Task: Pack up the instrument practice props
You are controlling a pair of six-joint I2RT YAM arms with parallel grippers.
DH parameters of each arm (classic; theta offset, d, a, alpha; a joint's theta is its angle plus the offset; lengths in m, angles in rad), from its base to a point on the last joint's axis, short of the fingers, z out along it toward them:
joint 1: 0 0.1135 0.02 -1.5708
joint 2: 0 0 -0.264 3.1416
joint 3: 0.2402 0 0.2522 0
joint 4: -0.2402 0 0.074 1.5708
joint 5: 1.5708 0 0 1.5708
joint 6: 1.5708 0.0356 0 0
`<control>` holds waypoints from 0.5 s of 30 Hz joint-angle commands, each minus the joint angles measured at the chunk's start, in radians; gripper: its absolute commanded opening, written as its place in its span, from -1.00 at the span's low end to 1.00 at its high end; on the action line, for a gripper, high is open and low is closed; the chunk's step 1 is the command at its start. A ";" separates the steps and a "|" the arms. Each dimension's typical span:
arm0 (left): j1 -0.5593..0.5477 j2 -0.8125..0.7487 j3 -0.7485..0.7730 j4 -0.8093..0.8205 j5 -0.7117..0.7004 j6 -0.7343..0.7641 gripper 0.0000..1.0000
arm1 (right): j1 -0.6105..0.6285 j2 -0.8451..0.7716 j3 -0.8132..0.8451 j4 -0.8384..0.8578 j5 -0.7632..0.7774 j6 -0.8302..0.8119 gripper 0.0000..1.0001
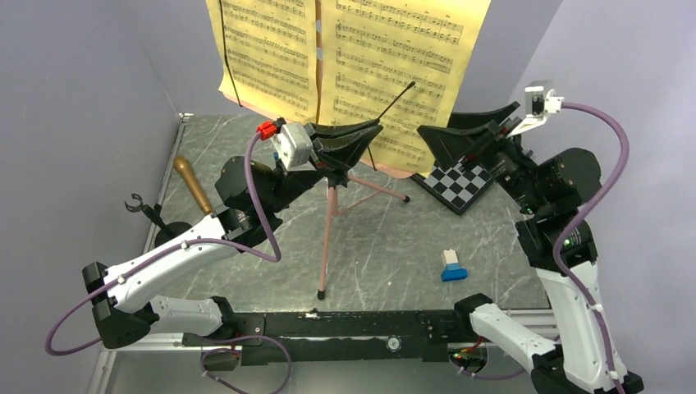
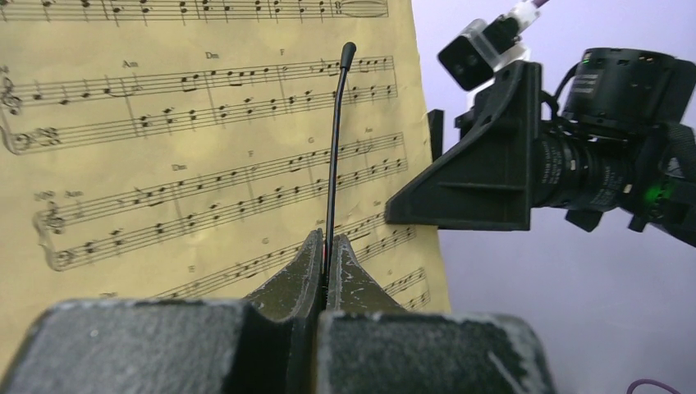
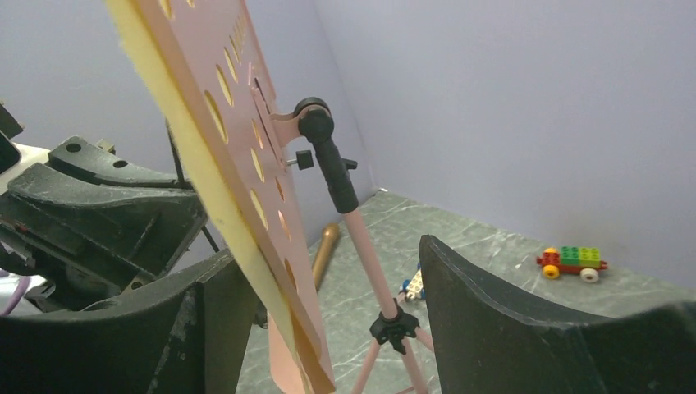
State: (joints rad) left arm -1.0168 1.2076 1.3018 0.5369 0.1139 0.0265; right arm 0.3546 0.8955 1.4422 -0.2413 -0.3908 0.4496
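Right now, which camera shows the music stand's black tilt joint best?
Right wrist: the tilt joint sits in clear view behind the pink desk. Top external hides it behind the sheet music; left wrist shows only the pages' front.

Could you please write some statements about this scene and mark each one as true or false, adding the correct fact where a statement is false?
1. The left gripper is shut on a thin black rod, seen against the sheet music. True.
2. The right gripper is shut on the stand's pole. False: it is open, with the lower edge of the pink stand desk between its fingers.
3. The sheet music is off the stand. False: it is on the pink stand desk.
4. A chessboard lies on the table near the right gripper. True.
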 commanded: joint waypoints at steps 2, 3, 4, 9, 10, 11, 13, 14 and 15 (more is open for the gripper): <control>-0.008 -0.008 0.025 0.010 -0.024 0.050 -1.00 | 0.000 -0.043 0.018 -0.042 0.104 -0.050 0.45; -0.008 -0.009 0.024 0.009 -0.029 0.051 -1.00 | 0.000 -0.047 0.015 -0.042 0.107 -0.050 0.45; -0.008 -0.009 0.024 0.007 -0.032 0.054 -1.00 | 0.000 -0.053 0.012 -0.042 0.109 -0.050 0.45; -0.008 -0.011 0.019 0.002 -0.041 0.064 -1.00 | 0.000 -0.072 0.023 -0.075 0.134 -0.063 0.40; -0.008 -0.010 0.018 0.003 -0.042 0.065 -1.00 | -0.001 -0.076 0.021 -0.077 0.136 -0.066 0.38; -0.008 -0.009 0.018 0.003 -0.041 0.067 -1.00 | 0.000 -0.082 0.016 -0.072 0.128 -0.067 0.37; -0.008 -0.007 0.019 0.001 -0.039 0.066 -1.00 | 0.000 -0.083 0.011 -0.052 0.095 -0.062 0.37; -0.008 -0.003 0.020 0.001 -0.037 0.066 -1.00 | 0.000 -0.079 0.012 -0.043 0.075 -0.056 0.40; -0.008 -0.001 0.022 -0.001 -0.035 0.064 -1.00 | 0.000 -0.073 0.018 -0.034 0.057 -0.052 0.43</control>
State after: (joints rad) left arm -1.0225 1.2076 1.3018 0.5369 0.0837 0.0505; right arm 0.3542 0.8227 1.4422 -0.3035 -0.2932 0.3992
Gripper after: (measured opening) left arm 0.025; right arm 0.695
